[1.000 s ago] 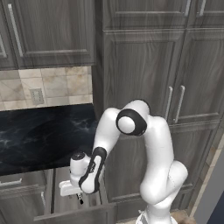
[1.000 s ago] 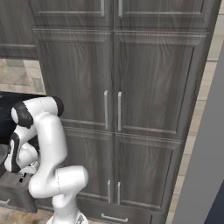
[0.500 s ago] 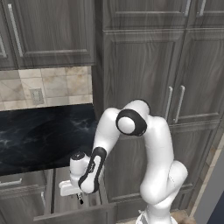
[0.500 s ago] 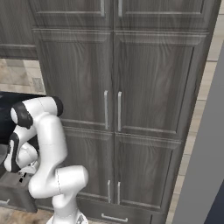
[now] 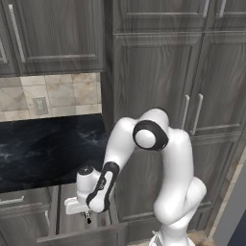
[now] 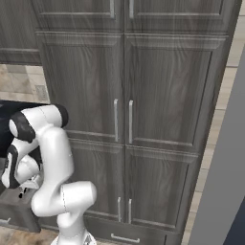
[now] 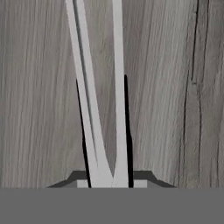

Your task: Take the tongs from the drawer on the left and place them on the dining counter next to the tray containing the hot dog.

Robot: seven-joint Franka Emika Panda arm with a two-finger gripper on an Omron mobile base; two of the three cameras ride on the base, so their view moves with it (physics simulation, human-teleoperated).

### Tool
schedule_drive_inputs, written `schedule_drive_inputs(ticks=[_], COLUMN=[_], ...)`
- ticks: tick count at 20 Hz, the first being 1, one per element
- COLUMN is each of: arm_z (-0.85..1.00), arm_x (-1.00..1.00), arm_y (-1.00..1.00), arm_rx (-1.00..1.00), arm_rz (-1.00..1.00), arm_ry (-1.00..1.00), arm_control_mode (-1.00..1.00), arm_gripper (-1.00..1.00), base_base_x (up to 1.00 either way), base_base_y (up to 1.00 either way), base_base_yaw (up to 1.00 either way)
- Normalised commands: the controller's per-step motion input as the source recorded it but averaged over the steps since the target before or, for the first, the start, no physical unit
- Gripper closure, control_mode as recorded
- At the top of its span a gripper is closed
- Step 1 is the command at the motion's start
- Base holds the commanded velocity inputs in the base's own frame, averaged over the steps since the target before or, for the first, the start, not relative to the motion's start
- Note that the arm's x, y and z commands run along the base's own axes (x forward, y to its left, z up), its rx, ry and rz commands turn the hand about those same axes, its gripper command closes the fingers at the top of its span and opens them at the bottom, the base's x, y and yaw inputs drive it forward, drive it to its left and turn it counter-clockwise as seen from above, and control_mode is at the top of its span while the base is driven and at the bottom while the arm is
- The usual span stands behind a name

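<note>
Tongs (image 7: 103, 109): lay lengthwise on drawer (image 5: 72, 223) floor, joined end between fingertips of gripper (image 5: 88, 217) (whether clamped, cannot tell). Judged light, stiff, springy, slick; grip both arms near joint.

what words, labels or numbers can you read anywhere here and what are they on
None: no readable text in any view.
The tongs, drawer, cabinet doors, tile backsplash and wall outlet all carry no words, brands, numbers or signs.
</note>
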Motion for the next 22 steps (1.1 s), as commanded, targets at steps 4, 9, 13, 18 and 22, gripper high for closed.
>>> schedule_drive_inputs(ticks=[4, 9, 13, 18, 22], arm_z=[0.89, 0.68, 0.81, 0.67, 0.62], arm_x=[-0.41, -0.58, -0.18, -0.02, -0.26], arm_y=[-0.11, -0.02, 0.00, 0.00, 0.00], arm_rx=[0.03, 0.02, 0.00, 0.00, 0.00], arm_rz=[0.07, 0.09, 0.04, 0.02, 0.00], arm_ry=[-0.02, 0.00, 0.07, 0.04, 0.00], arm_control_mode=[-1.00, -1.00, -1.00, -1.00, -1.00], arm_gripper=[1.00, 1.00, 1.00, 1.00, 1.00], base_base_x=[0.00, 0.00, 0.00, 0.00, 0.00], base_base_y=[0.00, 0.00, 0.00, 0.00, 0.00], base_base_yaw=[0.00, 0.00, 0.00, 0.00, 0.00])
